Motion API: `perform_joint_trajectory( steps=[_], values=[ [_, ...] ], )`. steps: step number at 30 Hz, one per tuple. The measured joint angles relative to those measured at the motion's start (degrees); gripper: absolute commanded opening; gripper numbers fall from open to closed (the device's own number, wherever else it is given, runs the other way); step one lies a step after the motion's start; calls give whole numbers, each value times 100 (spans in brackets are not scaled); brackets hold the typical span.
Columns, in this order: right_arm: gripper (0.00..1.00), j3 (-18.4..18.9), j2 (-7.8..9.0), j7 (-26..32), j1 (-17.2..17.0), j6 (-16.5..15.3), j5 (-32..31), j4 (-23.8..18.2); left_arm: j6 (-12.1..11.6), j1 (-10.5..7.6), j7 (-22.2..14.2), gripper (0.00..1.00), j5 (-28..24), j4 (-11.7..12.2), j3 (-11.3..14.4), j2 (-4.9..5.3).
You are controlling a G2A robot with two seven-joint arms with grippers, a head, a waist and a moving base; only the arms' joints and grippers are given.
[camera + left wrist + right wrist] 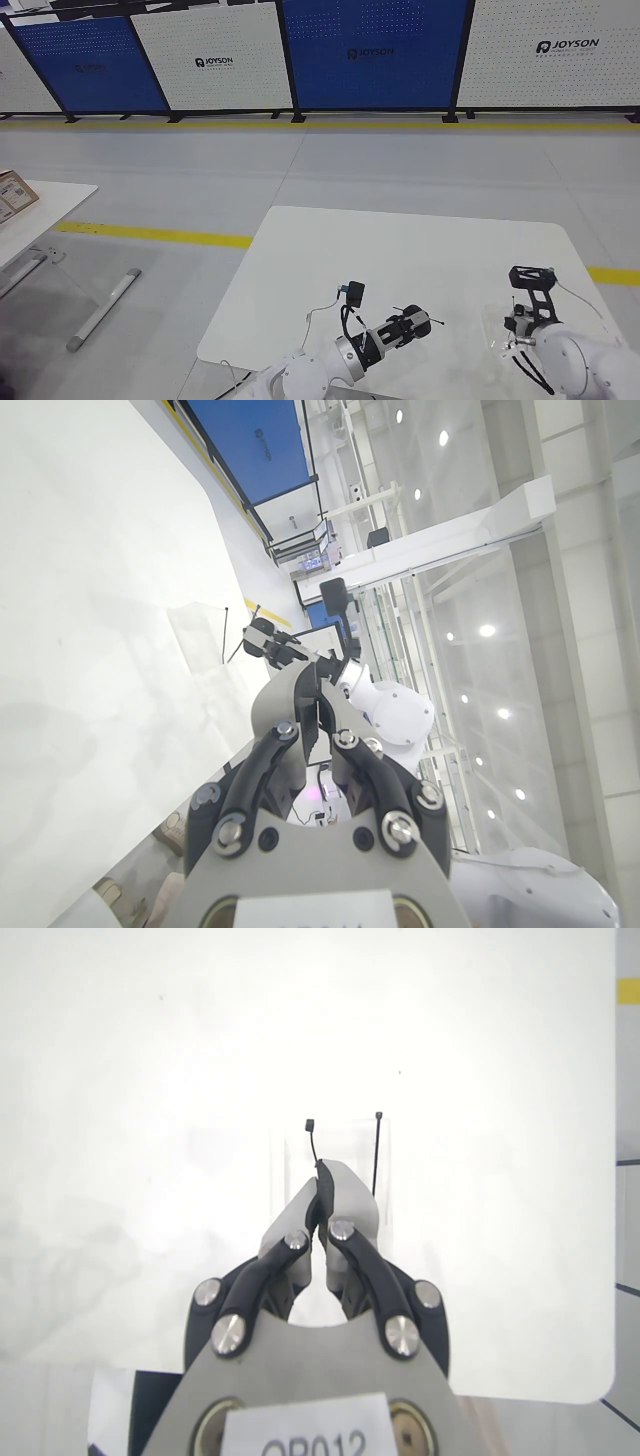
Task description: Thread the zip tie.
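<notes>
**Top view.** A white, round-cornered table (pixel 400 250) is shown, with both arms at its near edge. The left gripper (pixel 418 323) is drawn shut across a thin black zip tie (pixel 437 322), whose ends project on either side of the fingertips. The right gripper (pixel 515 328) is held well apart from it, over a clear plastic sheet (pixel 492 318) laid near the table's right side.

**Left wrist view.** The left gripper's pads (pixel 309 720) are pressed together above the table. Farther off, the right gripper (pixel 250 640) is seen at the clear plastic sheet (pixel 200 635), on which a second black zip tie (pixel 226 635) lies flat.

**Right wrist view.** The right gripper (pixel 320 1173) is closed on a third black zip tie (pixel 311 1143). The tie is gripped along its strap, and its square head is left free beyond the fingertips, above the sheet (pixel 345 1143). The second black zip tie (pixel 376 1158) is laid just beside it, roughly parallel and untouched.
</notes>
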Motion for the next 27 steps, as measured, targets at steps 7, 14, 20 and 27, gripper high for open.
perform_joint_trajectory(
  steps=[7,14,20,27],
  values=[
    [0,220,-5,-586,-349,35,206,-151,0,0,0,0,0,0,0,0],
    [0,218,-5,-583,-348,33,204,-151,0,0,0,0,0,0,0,0],
    [0,378,-63,-1393,-498,281,767,-135,0,0,0,0,0,0,0,0],
    [0,748,-150,-3110,-1146,-5,2048,-314,0,0,0,0,0,0,0,0]
  ],
)
